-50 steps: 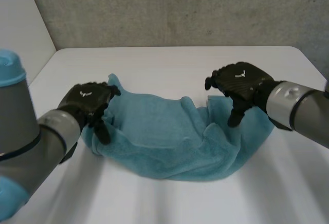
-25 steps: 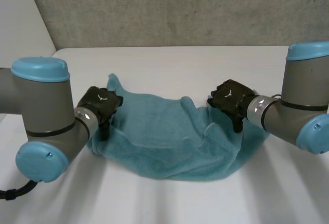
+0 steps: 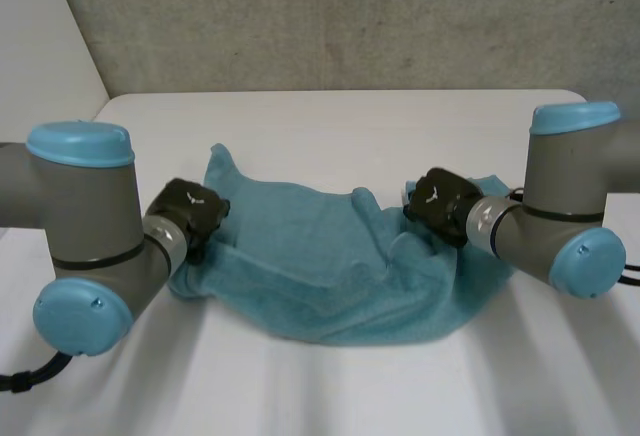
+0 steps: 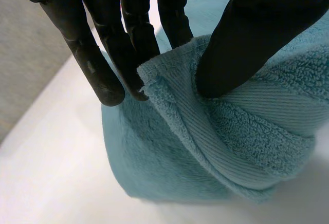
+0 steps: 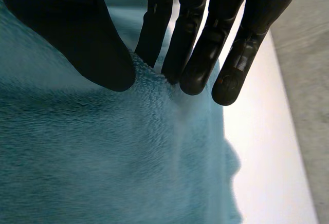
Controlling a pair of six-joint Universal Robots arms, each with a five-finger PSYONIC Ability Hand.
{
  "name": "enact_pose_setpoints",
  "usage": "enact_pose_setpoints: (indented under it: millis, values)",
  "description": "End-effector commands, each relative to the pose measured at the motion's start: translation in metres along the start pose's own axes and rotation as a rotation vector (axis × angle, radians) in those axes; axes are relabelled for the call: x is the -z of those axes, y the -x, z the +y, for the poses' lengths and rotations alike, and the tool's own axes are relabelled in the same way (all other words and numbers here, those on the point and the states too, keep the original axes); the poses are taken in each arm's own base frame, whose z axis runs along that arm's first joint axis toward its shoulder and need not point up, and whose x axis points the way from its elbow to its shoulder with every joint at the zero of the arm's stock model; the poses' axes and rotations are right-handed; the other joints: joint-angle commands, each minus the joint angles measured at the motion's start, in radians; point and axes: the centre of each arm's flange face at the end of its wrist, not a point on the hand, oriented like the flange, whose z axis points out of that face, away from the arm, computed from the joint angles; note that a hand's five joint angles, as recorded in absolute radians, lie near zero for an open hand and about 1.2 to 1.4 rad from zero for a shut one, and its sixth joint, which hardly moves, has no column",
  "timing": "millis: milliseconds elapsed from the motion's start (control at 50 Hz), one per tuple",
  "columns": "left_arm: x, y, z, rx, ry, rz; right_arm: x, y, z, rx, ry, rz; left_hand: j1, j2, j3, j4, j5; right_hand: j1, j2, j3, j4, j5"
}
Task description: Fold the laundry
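A teal towel (image 3: 320, 266) lies crumpled across the white table (image 3: 330, 126). My left hand (image 3: 190, 208) is down on its left end. In the left wrist view the towel's hemmed edge (image 4: 169, 80) is pinched between the thumb (image 4: 241, 34) and the fingers (image 4: 103, 64). My right hand (image 3: 440, 201) rests on the towel's right end. In the right wrist view a ridge of towel (image 5: 149, 75) stands between the thumb (image 5: 77, 34) and the fingers (image 5: 200, 54), which close on it.
Bare white tabletop surrounds the towel, with wide room in front (image 3: 330, 386) and behind it. A grey wall (image 3: 350, 16) rises past the table's far edge. Both forearms lie low beside the towel's ends.
Both hands have dropped from above the towel onto its ends and closed on the cloth. Both elbows have swung into view at the sides.
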Motion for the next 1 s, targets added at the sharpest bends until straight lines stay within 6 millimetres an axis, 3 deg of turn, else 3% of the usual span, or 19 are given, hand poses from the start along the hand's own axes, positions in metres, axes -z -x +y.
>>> enact_pose_setpoints:
  millis: [20, 40, 60, 80, 120, 200, 240, 340, 380, 420, 440, 480, 600, 620, 660, 720, 760, 920, 1000]
  values:
    - [-0.013, 0.029, -0.042, 0.0, -0.177, -0.125, -0.002, -0.072, -0.029, -0.022, -0.075, 0.259, 0.281, 0.224, 0.224, 0.217, 0.263, 0.459, 0.255, 0.265, 0.259, 0.304]
    - [-0.013, 0.029, -0.042, 0.0, -0.177, -0.126, -0.002, -0.073, -0.029, -0.022, -0.075, 0.259, 0.281, 0.224, 0.224, 0.217, 0.263, 0.459, 0.255, 0.265, 0.259, 0.304]
    - [-0.014, 0.04, -0.059, -0.002, -0.242, -0.174, 0.002, -0.103, -0.04, -0.065, -0.106, 0.383, 0.281, 0.224, 0.224, 0.217, 0.263, 0.459, 0.255, 0.265, 0.259, 0.304]
    - [-0.014, 0.04, -0.059, -0.002, -0.243, -0.174, 0.002, -0.103, -0.04, -0.066, -0.106, 0.384, 0.281, 0.224, 0.224, 0.217, 0.263, 0.459, 0.255, 0.265, 0.259, 0.304]
    - [-0.009, 0.07, -0.099, 0.02, -0.4, -0.315, 0.018, -0.156, -0.062, -0.203, -0.23, 0.618, 0.281, 0.224, 0.224, 0.217, 0.263, 0.459, 0.255, 0.265, 0.259, 0.304]
    - [0.007, 0.104, -0.137, 0.069, -0.572, -0.497, 0.031, -0.184, -0.072, -0.331, -0.362, 0.736, 0.281, 0.224, 0.224, 0.217, 0.263, 0.459, 0.255, 0.265, 0.259, 0.304]
    - [0.027, 0.127, -0.158, 0.114, -0.692, -0.635, 0.053, -0.196, -0.081, -0.414, -0.437, 0.766, 0.281, 0.224, 0.224, 0.217, 0.263, 0.459, 0.255, 0.265, 0.259, 0.304]
    - [0.033, 0.112, -0.149, 0.117, -0.679, -0.612, 0.07, -0.174, -0.066, -0.465, -0.374, 0.679, 0.281, 0.224, 0.224, 0.217, 0.263, 0.459, 0.255, 0.265, 0.259, 0.304]
    - [0.033, 0.103, -0.141, 0.111, -0.649, -0.584, 0.07, -0.156, -0.059, -0.473, -0.343, 0.617, 0.281, 0.224, 0.224, 0.217, 0.263, 0.459, 0.255, 0.265, 0.259, 0.304]
    - [0.041, 0.086, -0.125, 0.109, -0.607, -0.532, 0.073, -0.116, -0.045, -0.477, -0.269, 0.469, 0.281, 0.224, 0.224, 0.217, 0.263, 0.459, 0.255, 0.265, 0.259, 0.304]
    - [0.041, 0.086, -0.125, 0.109, -0.606, -0.532, 0.073, -0.115, -0.045, -0.477, -0.268, 0.468, 0.281, 0.224, 0.224, 0.217, 0.263, 0.459, 0.255, 0.265, 0.259, 0.304]
    - [0.045, 0.069, -0.102, 0.113, -0.546, -0.477, 0.08, -0.083, -0.017, -0.469, -0.132, 0.359, 0.281, 0.224, 0.224, 0.217, 0.263, 0.459, 0.255, 0.265, 0.259, 0.304]
    - [0.055, 0.048, -0.068, 0.112, -0.46, -0.415, 0.102, -0.037, 0.03, -0.431, 0.179, 0.125, 0.281, 0.224, 0.224, 0.217, 0.263, 0.459, 0.255, 0.265, 0.259, 0.304]
    - [0.055, 0.048, -0.068, 0.112, -0.46, -0.415, 0.102, -0.037, 0.03, -0.431, 0.18, 0.124, 0.281, 0.224, 0.224, 0.217, 0.263, 0.459, 0.255, 0.265, 0.259, 0.304]
    - [0.06, 0.043, -0.061, 0.108, -0.442, -0.4, 0.107, -0.034, 0.032, -0.443, 0.207, 0.081, 0.281, 0.224, 0.224, 0.217, 0.263, -0.177, -0.38, -0.371, -0.377, -0.331]
    - [0.063, 0.042, -0.06, 0.107, -0.443, -0.399, 0.107, -0.04, 0.03, -0.45, 0.187, 0.113, 0.281, 0.224, 0.224, 0.217, 0.263, -0.271, -0.475, -0.465, -0.471, -0.426]
    - [0.07, 0.038, -0.06, 0.105, -0.452, -0.388, 0.113, -0.064, 0.017, -0.485, 0.099, 0.23, 0.281, 0.224, 0.224, 0.217, 0.263, -0.51, -0.714, -0.705, -0.711, -0.665]
    - [0.079, 0.035, -0.064, 0.103, -0.473, -0.38, 0.114, -0.091, 0.002, -0.624, -0.048, 0.31, 0.281, 0.224, 0.224, 0.217, 0.263, -0.553, -0.756, -0.747, -0.753, -0.707]
    - [0.084, 0.037, -0.068, 0.106, -0.492, -0.386, 0.104, -0.088, 0.005, -0.648, -0.037, 0.276, 0.281, 0.224, 0.224, 0.217, 0.263, -0.553, -0.756, -0.747, -0.753, -0.707]
